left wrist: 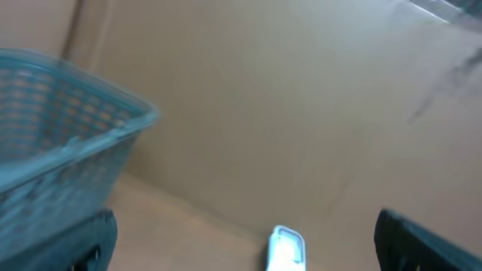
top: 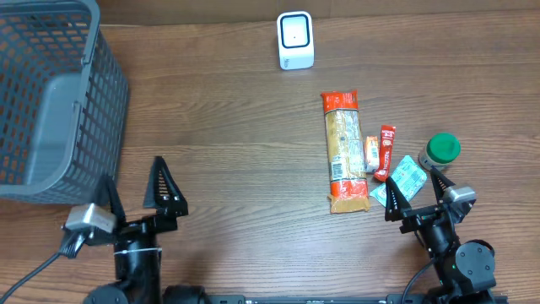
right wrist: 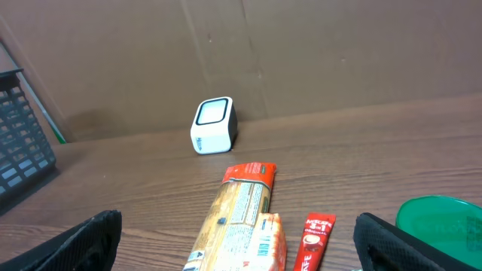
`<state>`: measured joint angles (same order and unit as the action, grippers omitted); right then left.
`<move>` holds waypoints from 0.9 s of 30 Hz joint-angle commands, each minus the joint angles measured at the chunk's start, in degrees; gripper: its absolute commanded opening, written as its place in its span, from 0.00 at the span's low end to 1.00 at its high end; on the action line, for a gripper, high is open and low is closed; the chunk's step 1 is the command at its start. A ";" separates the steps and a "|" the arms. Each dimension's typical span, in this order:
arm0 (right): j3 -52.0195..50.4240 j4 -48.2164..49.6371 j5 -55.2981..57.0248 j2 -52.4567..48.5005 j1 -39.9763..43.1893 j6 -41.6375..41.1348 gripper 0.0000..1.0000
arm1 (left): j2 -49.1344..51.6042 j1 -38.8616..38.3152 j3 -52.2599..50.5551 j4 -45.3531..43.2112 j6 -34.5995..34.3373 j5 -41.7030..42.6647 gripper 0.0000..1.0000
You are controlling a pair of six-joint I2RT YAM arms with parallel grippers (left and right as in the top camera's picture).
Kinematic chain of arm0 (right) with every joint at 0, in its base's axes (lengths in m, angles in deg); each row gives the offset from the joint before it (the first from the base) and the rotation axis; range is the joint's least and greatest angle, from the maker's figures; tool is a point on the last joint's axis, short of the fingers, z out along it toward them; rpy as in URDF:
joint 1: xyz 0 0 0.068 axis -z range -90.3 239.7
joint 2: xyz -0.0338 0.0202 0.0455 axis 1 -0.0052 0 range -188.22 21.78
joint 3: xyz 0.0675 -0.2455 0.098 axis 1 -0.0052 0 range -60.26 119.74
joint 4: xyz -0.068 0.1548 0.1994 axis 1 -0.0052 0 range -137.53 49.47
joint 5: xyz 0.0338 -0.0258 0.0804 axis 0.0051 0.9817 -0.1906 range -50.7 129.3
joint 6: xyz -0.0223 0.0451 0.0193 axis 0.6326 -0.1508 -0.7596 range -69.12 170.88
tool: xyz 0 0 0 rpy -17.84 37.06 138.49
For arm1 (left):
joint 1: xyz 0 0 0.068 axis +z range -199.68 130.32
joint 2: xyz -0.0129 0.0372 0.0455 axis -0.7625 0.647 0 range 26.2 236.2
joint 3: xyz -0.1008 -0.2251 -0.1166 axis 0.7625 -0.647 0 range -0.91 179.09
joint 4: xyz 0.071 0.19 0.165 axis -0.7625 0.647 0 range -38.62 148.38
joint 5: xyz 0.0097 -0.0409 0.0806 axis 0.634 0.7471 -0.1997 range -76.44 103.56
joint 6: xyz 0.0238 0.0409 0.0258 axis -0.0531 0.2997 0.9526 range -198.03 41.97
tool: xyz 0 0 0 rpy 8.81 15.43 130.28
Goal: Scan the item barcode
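Note:
The white barcode scanner (top: 295, 40) stands at the back of the table; the right wrist view shows this scanner (right wrist: 213, 124) too, and it appears blurred in the left wrist view. A long orange packet (top: 344, 152) lies right of centre, its printed label up (right wrist: 237, 214). Beside it are a small orange box (top: 371, 154), a red stick sachet (top: 386, 152) and a teal packet (top: 401, 181). My right gripper (top: 418, 194) hovers open over the teal packet, holding nothing. My left gripper (top: 135, 190) is open and empty at front left.
A grey mesh basket (top: 51, 101) fills the back left corner, close to the left arm. A green-lidded jar (top: 440, 150) stands at the right of the items, just beyond my right gripper. A brown wall rises behind the table.

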<state>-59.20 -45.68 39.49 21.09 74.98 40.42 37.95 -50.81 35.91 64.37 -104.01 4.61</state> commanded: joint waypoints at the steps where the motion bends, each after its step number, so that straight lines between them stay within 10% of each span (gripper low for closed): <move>1: -0.59 0.33 -0.33 0.39 0.17 0.46 1.00 | -2.08 0.04 -5.79 -10.01 0.09 4.42 1.00; 11: -0.59 0.31 -0.31 0.39 0.17 0.46 1.00 | -6.08 0.04 -22.21 -40.41 0.02 7.67 1.00; 27: -0.59 0.31 -0.33 0.39 0.17 0.48 1.00 | -11.56 2.34 -35.23 -36.28 -1.92 9.03 1.00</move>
<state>-59.20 -45.68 39.49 21.09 74.98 40.46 27.04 -48.82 3.39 25.36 -105.08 11.99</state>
